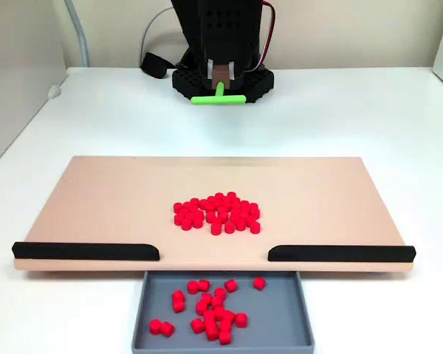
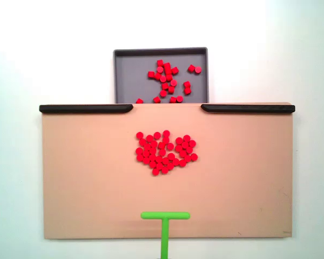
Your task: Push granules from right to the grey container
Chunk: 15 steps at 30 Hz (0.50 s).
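- The tan board [image 1: 118,199] lies flat on a white table [image 1: 369,118] and serves as the landmark for everything else; it shows in both fixed views.
- A loose heap of red granules [image 1: 218,213] sits on the middle of the board, the pellets touching or nearly touching one another; in the other fixed view the same heap [image 2: 165,152] has a rough heart outline.
- Two black strips line one long edge of the board, one [image 1: 86,251] toward each end [image 1: 341,254], with an open gap between them in line with the heap.
- The grey container [image 1: 151,306] sits against that same edge, right at the gap and lower than the board surface, so the board's edge hides part of it in a fixed view [image 2: 127,75].
- More red granules already lie inside the container [image 1: 210,310], scattered in a loose cluster with a few strays apart from it.
- The green T-shaped pusher stick [image 1: 218,96] is at the board's opposite long edge; in a fixed view its crossbar [image 2: 165,216] lies over the board just inside that edge, well apart from the heap.
- The gripper [image 1: 220,74] of the black arm holds the pusher's stem, jaws closed around it, beyond the board's far side in the other fixed view.
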Motion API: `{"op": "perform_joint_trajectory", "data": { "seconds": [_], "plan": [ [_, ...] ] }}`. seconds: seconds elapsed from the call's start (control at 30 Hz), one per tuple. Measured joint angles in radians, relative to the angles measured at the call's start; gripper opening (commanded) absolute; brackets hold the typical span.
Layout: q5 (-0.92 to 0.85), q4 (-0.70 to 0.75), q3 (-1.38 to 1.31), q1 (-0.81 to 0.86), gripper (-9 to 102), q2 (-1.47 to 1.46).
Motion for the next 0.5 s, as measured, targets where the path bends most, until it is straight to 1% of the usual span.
{"op": "perform_joint_trajectory", "data": {
  "seconds": [0.07, 0.2, 0.5],
  "plan": [
    [-0.003, 0.0, 0.0, 0.0, 0, 0.0],
    [-0.127, 0.0, 0.0, 0.02, 0, 0.0],
    [-0.144, 0.0, 0.0, 0.021, 0, 0.0]
  ]
}}
